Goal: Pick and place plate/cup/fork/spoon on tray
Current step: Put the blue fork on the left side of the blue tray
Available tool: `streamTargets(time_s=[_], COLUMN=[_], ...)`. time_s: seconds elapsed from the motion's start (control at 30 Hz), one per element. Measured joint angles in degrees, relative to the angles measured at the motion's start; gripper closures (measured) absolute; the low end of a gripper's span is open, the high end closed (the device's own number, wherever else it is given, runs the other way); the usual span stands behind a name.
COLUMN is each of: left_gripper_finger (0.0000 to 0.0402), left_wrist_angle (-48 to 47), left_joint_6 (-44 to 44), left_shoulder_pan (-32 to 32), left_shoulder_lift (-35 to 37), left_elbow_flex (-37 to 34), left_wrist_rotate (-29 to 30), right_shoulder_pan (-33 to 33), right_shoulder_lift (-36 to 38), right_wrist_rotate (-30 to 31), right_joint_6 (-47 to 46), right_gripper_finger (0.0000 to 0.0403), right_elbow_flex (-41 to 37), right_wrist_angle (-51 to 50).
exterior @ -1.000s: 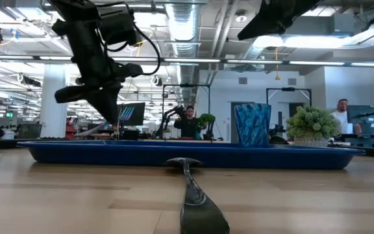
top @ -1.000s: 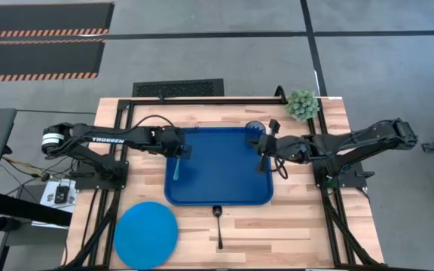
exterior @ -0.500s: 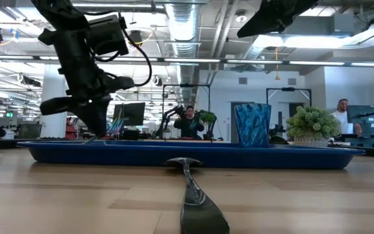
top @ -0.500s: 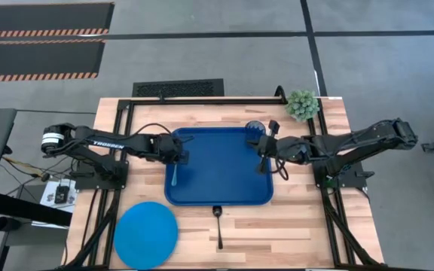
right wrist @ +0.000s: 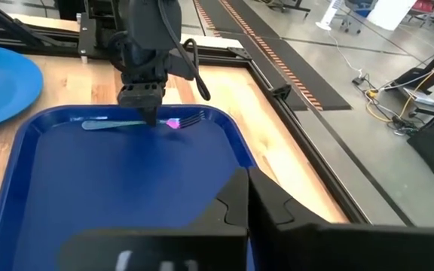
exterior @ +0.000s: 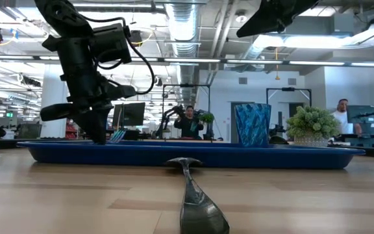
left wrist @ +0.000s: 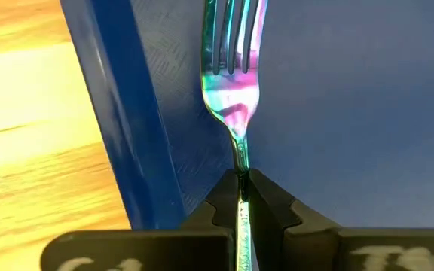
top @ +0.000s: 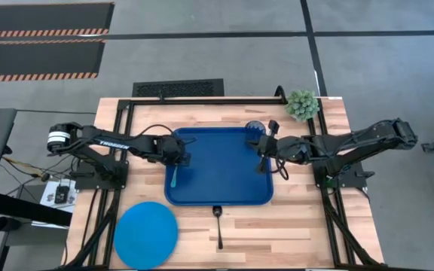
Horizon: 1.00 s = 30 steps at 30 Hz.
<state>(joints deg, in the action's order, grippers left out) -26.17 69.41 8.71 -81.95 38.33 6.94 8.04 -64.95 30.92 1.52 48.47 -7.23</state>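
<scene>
The teal-handled fork (left wrist: 232, 98) is in my left gripper (left wrist: 241, 184), low over the left side of the dark-blue tray (top: 224, 192), next to its left rim. My left gripper also shows in the right wrist view (right wrist: 149, 114). The dark-blue cup (top: 256, 128) stands upright at the tray's far right corner. My right gripper (top: 264, 144) hovers shut beside it, over the tray's right side, touching nothing. The bright-blue plate (top: 145, 233) lies flat at the table's near left. The dark spoon (top: 218, 224) lies on the table in front of the tray. My left gripper pinches the fork's thin neck (left wrist: 239, 162), just behind the tines, between its two fingers. The fingers come from above, pointing down, across the fork. The fork sits about level along the tray's left rim, its handle (top: 172, 179) toward the near edge. Whether it touches the tray floor I cannot tell.
A small potted plant (top: 302, 105) stands at the table's far right corner. A black frame (top: 202, 100) runs along the far edge and down both sides of the table. Bare wood lies to the right of the spoon. People show in the room behind.
My left gripper has gone down toward the tray floor and a little toward the table's left edge, still shut on the fork. The fork has come down with it, from well above the tray's rim to close over the floor.
</scene>
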Motion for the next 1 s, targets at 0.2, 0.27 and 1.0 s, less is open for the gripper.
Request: streamTargets(time_s=[0.2, 0.27, 1.0], left_gripper_finger=[0.0401, 0.0397, 0.0388], left_wrist_angle=[-1.36, -1.59, 0.0], left_joint_6=[0.58, 0.97, 2.71], left_shoulder_pan=[0.0, 0.0, -0.02], left_shoulder_lift=[0.0, 0.0, -0.27], left_elbow_flex=[0.0, 0.0, 0.0], left_wrist_rotate=[0.32, 0.36, 0.41], right_shoulder_pan=[0.88, 1.05, 1.07], right_shoulder_lift=[0.0, 0.0, 0.0], right_wrist_rotate=[0.0, 0.0, 0.0], right_joint_6=[0.0, 0.0, -0.39], right_gripper_finger=[0.0394, 0.0396, 0.0391], right_elbow_flex=[0.0, 0.0, 0.0], right_wrist_angle=[0.01, 0.01, -0.01])
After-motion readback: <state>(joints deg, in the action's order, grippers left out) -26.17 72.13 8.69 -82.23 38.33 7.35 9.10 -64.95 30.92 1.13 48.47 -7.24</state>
